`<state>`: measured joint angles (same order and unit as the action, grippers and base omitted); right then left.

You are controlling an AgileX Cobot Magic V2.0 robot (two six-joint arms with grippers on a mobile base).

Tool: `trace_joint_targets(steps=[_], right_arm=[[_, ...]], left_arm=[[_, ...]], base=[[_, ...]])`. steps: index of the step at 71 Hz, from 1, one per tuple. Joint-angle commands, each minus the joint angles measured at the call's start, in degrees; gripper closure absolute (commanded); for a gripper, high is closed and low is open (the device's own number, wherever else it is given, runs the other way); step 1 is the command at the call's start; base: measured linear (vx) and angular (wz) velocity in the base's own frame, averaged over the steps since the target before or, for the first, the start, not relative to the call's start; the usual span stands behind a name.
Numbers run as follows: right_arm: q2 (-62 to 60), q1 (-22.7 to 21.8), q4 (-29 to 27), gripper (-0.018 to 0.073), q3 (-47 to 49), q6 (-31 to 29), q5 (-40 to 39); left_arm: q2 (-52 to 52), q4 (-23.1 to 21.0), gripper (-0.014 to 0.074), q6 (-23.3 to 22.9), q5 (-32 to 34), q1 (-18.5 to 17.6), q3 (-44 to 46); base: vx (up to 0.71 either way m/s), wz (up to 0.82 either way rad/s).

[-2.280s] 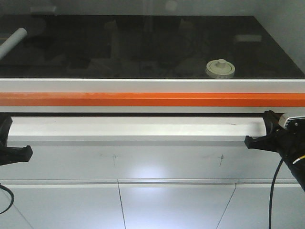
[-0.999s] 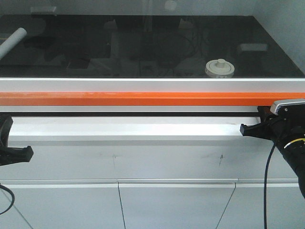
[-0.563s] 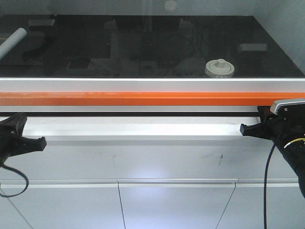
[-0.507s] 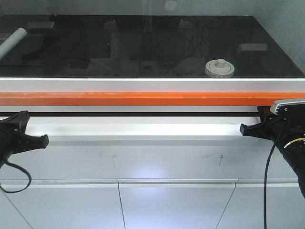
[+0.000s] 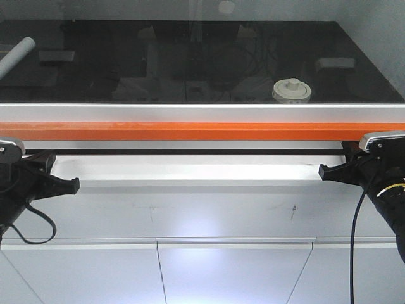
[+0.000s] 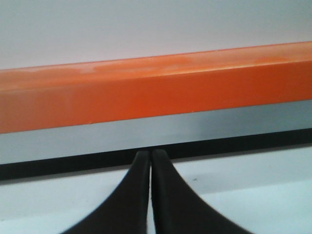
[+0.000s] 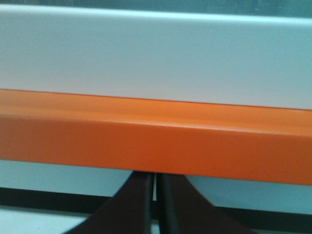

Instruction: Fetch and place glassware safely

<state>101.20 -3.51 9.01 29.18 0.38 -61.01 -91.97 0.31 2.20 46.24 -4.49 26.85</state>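
**Both arms low at the white ledge, jar far back on the black surface**

The left arm (image 5: 19,190) comes in from the left edge, low down. It points sideways along the white ledge (image 5: 190,170). The right arm (image 5: 383,190) comes in from the right edge in the same way and points back toward the left one. A thin black cable (image 5: 359,240) hangs down from it.

The left fingers (image 6: 129,195) are pressed together, with only a hair-thin line between them. They hold nothing. Their tips sit over the white ledge, right at a thin black strip (image 6: 58,165). The right fingers (image 7: 136,204) are also nearly together, with a thin slit of light between them. They hold nothing too. Their tips reach just under the orange bar (image 7: 156,141).

The fingers are black, smooth and curved, wide at the bottom and thin at the tips. The orange bar is long, straight and a little shiny. A pale grey band runs just above and below it.

The glass jar (image 5: 292,90) stands upright on the shiny black surface (image 5: 95,76), behind the bar and over to the right. Its round cream lid with a small knob is on. It is well apart from both sets of fingers.
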Motion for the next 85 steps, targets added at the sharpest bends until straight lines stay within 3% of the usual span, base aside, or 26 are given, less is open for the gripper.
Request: trace_joint_targets(steps=[1, 29, 51, 85], right_arm=[[-2.28, -0.21, -0.78, 0.0563, 3.61, -0.07, -9.09], [-2.28, -0.21, -0.78, 0.0563, 3.61, -0.01, -9.09], [-2.28, -0.21, -0.78, 0.0563, 3.61, -0.01, -9.09], [-2.28, -0.21, -0.78, 0.0563, 3.61, 0.13, -9.09]], left_arm=[[0.31, -0.31, 0.0603, 0.22, 4.69, -0.37, 2.85], [-4.36, -0.31, 0.0603, 0.22, 5.30, -0.37, 7.30], [-4.67, -0.31, 0.0603, 0.22, 13.51, -0.37, 8.68], [-2.48, -0.31, 0.0603, 0.16, 16.96, -0.37, 8.56]], base=[[0.00, 0.00], [0.00, 0.00], [0.00, 0.00], [0.00, 0.00]])
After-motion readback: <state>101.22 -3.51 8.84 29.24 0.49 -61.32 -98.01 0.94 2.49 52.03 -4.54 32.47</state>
